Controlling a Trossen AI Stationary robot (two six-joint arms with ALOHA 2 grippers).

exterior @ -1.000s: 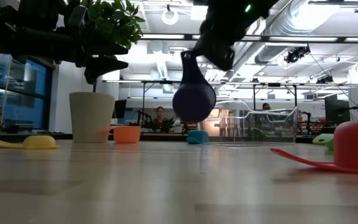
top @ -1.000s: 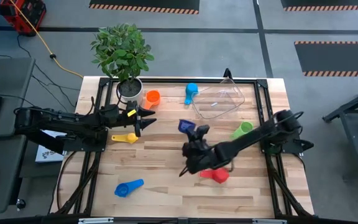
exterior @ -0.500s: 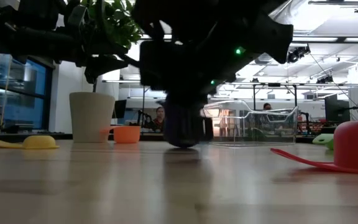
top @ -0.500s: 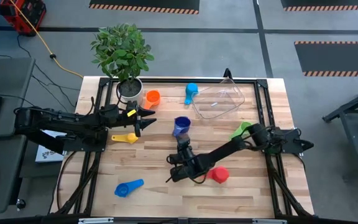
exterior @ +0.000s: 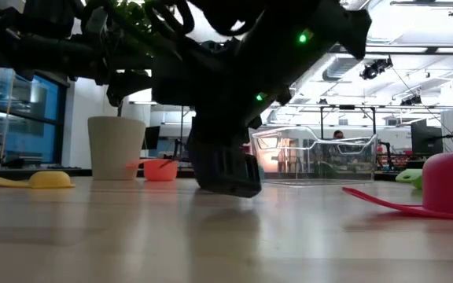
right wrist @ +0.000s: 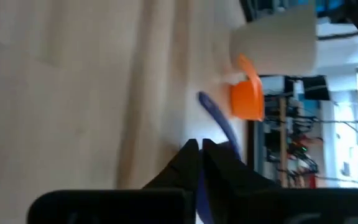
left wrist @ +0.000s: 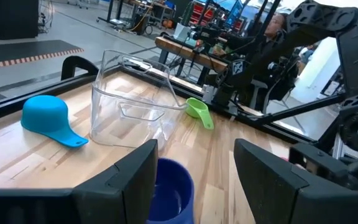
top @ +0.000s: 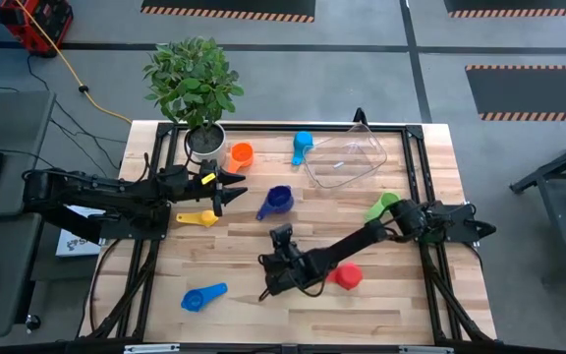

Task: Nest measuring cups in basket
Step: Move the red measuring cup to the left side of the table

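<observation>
The right end effector (top: 281,236) sits low over the middle of the wooden desk (top: 263,305), its two dark fingers (right wrist: 191,163) pressed together and holding nothing; the right wrist view shows their tips nearly touching above the bare wood. Just beyond it, toward the far side, the dark blue measuring cup (top: 277,201) lies on the desk apart from those fingers, its handle pointing left and toward the near side. The left end effector (top: 226,187) hovers at the left side of the desk beside the white plant pot (top: 205,143), its fingers half open with nothing between them, and the left wrist view looks past them at the dark blue cup. The basket (top: 346,155), a clear bin, stands at the far right of the desk, tipped at an angle in the high view, with no cup inside it. The light blue cup (top: 303,145) lies just left of the basket, the orange cup (top: 241,153) next to the plant pot, and the yellow cup (top: 199,218) near the left end effector. A green cup (top: 382,206) rests near the right edge, the red cup (top: 347,276) lies upside down beside the right arm, and another blue cup (top: 202,297) sits at the near left.
</observation>
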